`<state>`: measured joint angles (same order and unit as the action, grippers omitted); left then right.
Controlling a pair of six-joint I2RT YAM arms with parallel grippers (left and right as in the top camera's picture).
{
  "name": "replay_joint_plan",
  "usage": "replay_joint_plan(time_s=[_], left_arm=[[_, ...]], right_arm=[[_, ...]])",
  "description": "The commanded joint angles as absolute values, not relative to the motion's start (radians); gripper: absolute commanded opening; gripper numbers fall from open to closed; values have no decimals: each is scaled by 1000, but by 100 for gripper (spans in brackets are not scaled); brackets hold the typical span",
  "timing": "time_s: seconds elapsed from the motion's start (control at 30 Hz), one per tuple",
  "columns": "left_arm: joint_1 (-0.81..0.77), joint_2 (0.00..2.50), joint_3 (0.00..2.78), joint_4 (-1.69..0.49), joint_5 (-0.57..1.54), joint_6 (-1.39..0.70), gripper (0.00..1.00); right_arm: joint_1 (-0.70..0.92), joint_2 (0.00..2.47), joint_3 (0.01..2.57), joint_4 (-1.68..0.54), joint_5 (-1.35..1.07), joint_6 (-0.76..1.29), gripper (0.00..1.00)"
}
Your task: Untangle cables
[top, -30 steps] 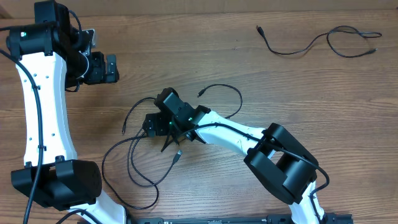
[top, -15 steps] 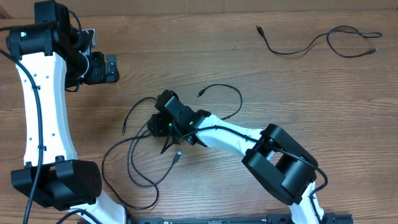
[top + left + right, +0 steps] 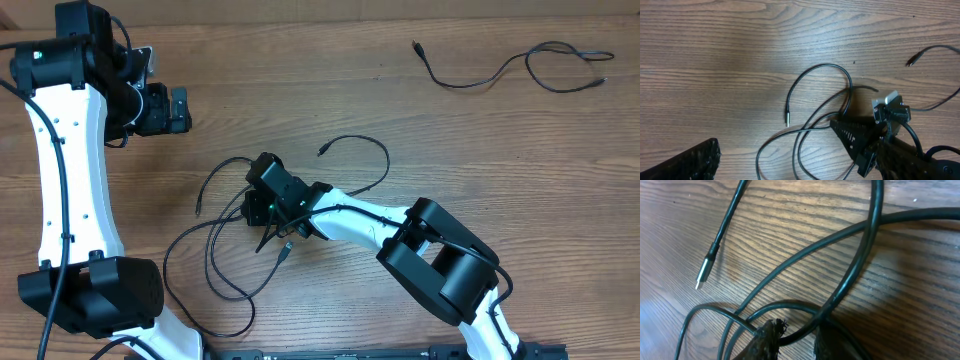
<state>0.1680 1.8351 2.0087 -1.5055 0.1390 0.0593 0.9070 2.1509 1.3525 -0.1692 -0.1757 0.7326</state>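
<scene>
**Worktop**: wood-grain surface carrying all the items below.

**Cables**: thin black cords in a loose tangle at centre-left of the worktop.
- Strands cross one another under and beside the right end effector.
- Large loops spread below and to the left of it.
- One arc rises to its upper right.

**Plugs**: three free ends show overhead.
- One lies at the upper right of the tangle.
- One lies at the left edge.
- One lies just below the right end effector.

**Lone cable**: a single cord at the far upper right, well apart from the tangle and crossing itself in a loop.

**Right end effector**:
- It is low over the middle of the tangle.
- The jaws stand narrowly apart.
- One strand runs between the fingertips, and the gap is wider than the strand.
- No firm hold on the strand is visible.

**Left end effector**:
- It sits at the upper left, well apart from the cables.
- It has hold of nothing.
- Only one finger shows in its wrist view, as the jaws are wide open.
</scene>
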Motion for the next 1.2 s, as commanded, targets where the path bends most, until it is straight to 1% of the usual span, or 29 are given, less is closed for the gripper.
replay_joint_plan(time_s=[0.0, 0.03, 0.07, 0.4, 0.63, 0.8, 1.0, 1.17], left_arm=[[164, 1839, 2004, -1506, 150, 75, 99], [164, 1839, 2004, -1506, 150, 75, 100], [164, 1839, 2004, -1506, 149, 75, 100], [164, 1839, 2004, -1506, 150, 75, 100], [164, 1839, 2004, -1506, 149, 75, 100], [164, 1839, 2004, -1506, 149, 75, 100], [163, 1839, 2004, -1506, 149, 75, 100], [163, 1839, 2004, -1505, 149, 75, 100]], right_arm=[[910, 2161, 1347, -166, -168, 733, 14], [910, 2161, 1347, -165, -168, 733, 7], [910, 2161, 1347, -165, -168, 733, 4], [874, 2134, 1350, -181, -214, 727, 4], [834, 1991, 1350, -276, -209, 593, 4], [828, 1846, 1350, -374, -105, 517, 4], [823, 1688, 1350, -475, 54, 518, 4], [794, 1568, 1350, -497, 97, 514, 4]])
